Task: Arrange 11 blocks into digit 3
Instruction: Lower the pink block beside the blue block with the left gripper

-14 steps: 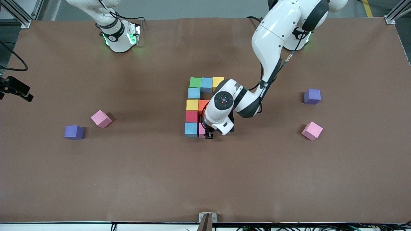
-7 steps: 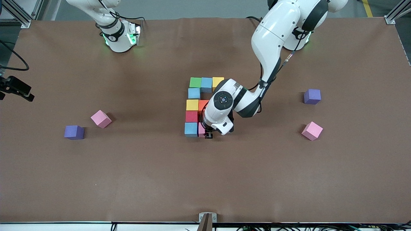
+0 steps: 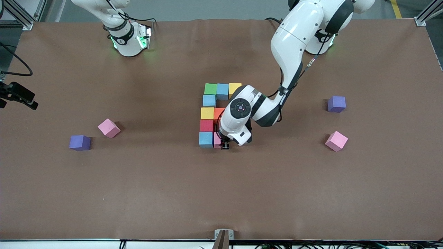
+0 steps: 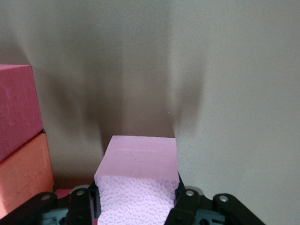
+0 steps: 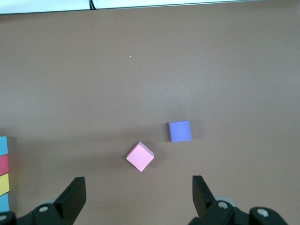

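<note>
In the middle of the table stand several blocks in a joined figure: green point(image 3: 210, 89), light blue point(image 3: 222, 91) and yellow point(image 3: 234, 88) in a row, then light blue point(image 3: 209, 100), yellow point(image 3: 207, 113) with orange point(image 3: 218, 112) beside it, red point(image 3: 206, 125) and light blue point(image 3: 206, 139). My left gripper point(image 3: 225, 145) is shut on a pink block point(image 3: 217, 140) down beside that last light blue one. In the left wrist view the pink block point(image 4: 140, 154) sits between the fingers point(image 4: 183, 197). My right gripper point(image 5: 138, 185) is open and empty, and waits at the left edge of the front view.
Loose pink blocks lie toward the right arm's end point(image 3: 108, 128) and the left arm's end point(image 3: 336, 140). A purple cube point(image 3: 80, 142) lies near the first and another point(image 3: 336, 104) near the second. The right wrist view shows a pink block point(image 5: 140, 156) and a purple cube point(image 5: 180, 131).
</note>
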Tool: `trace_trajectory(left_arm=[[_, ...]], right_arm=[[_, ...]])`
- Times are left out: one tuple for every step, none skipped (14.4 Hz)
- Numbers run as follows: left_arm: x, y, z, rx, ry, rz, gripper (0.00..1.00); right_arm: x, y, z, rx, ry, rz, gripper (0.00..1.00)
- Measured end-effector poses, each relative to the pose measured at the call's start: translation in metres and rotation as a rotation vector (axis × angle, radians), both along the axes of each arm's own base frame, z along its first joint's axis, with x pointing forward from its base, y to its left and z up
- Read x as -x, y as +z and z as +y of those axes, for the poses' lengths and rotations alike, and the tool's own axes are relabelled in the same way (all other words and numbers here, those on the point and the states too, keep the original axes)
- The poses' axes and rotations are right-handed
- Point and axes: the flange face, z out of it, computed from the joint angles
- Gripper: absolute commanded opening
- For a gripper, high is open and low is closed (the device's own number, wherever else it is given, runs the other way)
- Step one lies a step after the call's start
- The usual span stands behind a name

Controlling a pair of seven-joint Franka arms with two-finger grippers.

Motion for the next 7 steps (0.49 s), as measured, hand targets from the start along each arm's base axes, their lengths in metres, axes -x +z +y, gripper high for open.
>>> trace_trajectory(left_arm=[[0.0000, 0.0002, -0.0006, 0.001, -0.001, -0.001, 0.40], [0.0002, 0.0002, -0.0012, 0.001, -0.001, -0.001, 0.40], [0.0002, 0.0000, -0.0017, 0.001, -0.002, -0.001, 0.40], [0.0001, -0.0001, -0.0021, 0.002, -0.002, -0.002, 0.40], [0.0000, -0.0003, -0.0023, 0.002, -0.002, -0.002, 0.40], [-0.0001, -0.0004, -0.0024, 0.002, -0.002, -0.002, 0.40], [-0.0001, -0.0004, -0.0024, 0.002, -0.002, -0.002, 0.40]], right_arm=[[-0.0002, -0.0006, -0.0008, 0.000, -0.001, 0.001, 1.00], [-0.0004, -0.0012, -0.0017, 0.000, -0.003, 0.002, 1.00], [-0.0006, -0.0017, -0.0024, 0.000, -0.004, 0.003, 1.00], [-0.0008, -0.0020, -0.0027, 0.000, -0.005, 0.004, 1.00], [-0.0009, -0.0022, -0.0029, 0.001, -0.005, 0.004, 1.00], [-0.0009, -0.0023, -0.0031, 0.001, -0.005, 0.004, 1.00], [-0.0009, -0.0023, -0.0036, 0.001, -0.006, 0.004, 1.00]])
